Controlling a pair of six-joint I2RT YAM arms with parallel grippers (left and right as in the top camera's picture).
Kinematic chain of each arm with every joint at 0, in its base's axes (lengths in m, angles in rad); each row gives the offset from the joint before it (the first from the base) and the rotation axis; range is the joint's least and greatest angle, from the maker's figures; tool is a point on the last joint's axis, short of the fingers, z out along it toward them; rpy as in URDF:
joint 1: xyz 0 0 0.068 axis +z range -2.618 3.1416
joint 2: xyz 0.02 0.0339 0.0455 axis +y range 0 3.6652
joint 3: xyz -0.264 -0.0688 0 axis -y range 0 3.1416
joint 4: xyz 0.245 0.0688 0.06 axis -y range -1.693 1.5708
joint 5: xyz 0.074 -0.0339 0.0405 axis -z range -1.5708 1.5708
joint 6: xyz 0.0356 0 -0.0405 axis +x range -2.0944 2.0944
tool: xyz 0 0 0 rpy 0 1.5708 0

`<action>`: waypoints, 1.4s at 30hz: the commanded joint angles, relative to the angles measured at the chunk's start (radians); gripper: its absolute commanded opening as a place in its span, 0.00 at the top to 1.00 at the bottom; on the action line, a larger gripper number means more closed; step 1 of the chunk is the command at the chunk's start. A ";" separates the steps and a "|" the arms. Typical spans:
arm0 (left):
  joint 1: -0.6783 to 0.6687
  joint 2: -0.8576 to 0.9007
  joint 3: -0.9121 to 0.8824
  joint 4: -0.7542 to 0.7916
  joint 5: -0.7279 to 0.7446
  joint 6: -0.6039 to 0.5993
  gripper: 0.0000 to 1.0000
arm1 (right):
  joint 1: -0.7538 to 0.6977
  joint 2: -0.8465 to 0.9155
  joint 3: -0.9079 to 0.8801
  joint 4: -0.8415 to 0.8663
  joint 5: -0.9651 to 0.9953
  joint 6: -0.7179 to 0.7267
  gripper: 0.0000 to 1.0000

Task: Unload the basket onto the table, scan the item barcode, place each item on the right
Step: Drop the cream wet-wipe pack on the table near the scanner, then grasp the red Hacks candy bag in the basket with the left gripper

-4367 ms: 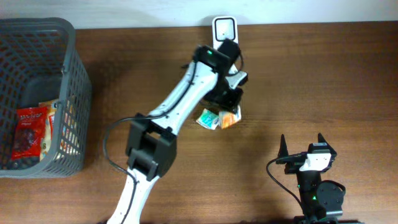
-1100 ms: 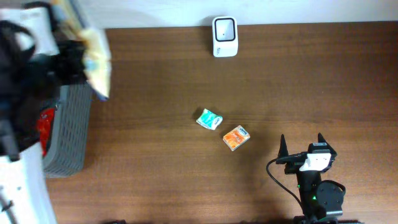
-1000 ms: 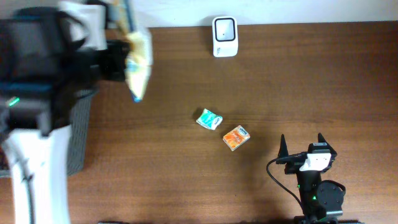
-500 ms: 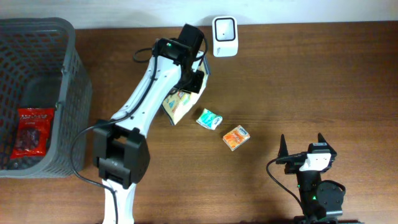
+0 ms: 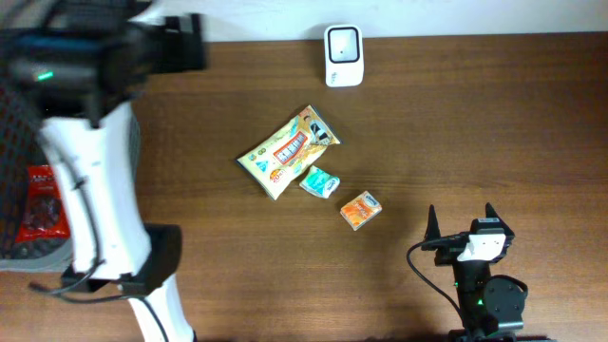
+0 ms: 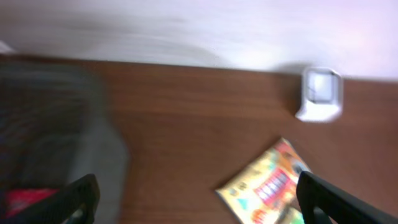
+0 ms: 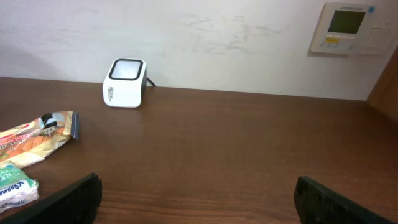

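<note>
Overhead: scanner sits at the far table edge. The snack bag lies flat on the wood down-left of the scanner, apart from it and held by nothing. A teal packet is just beside the bag's lower edge, and an orange packet lies further down-right of the scanner. The left arm is a motion-blurred streak far left of the scanner, over the basket, and its fingers can't be read here. The right gripper is parked well down-right of the scanner, jaws spread, empty. Left wrist, blurry: the left gripper has its jaws wide apart with nothing between them. Scanner is upper right, snack bag on the table below-left of it, basket far left of it. Right wrist: right gripper is fully spread and holds nothing. Scanner stands against the wall, with the snack bag in front and left of it and the teal packet nearer still.
</note>
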 commanded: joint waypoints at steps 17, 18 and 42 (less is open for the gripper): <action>0.645 -0.021 -0.819 0.229 -0.059 -0.133 0.05 | -0.005 -0.006 -0.009 -0.001 0.012 -0.003 0.02; 0.646 -0.021 -0.879 0.262 -0.072 -0.133 0.08 | -0.005 -0.006 -0.009 -0.001 0.012 -0.003 0.02; 0.647 -0.021 -1.483 0.791 -0.377 -0.129 0.80 | -0.005 -0.006 -0.009 -0.001 0.011 -0.003 0.02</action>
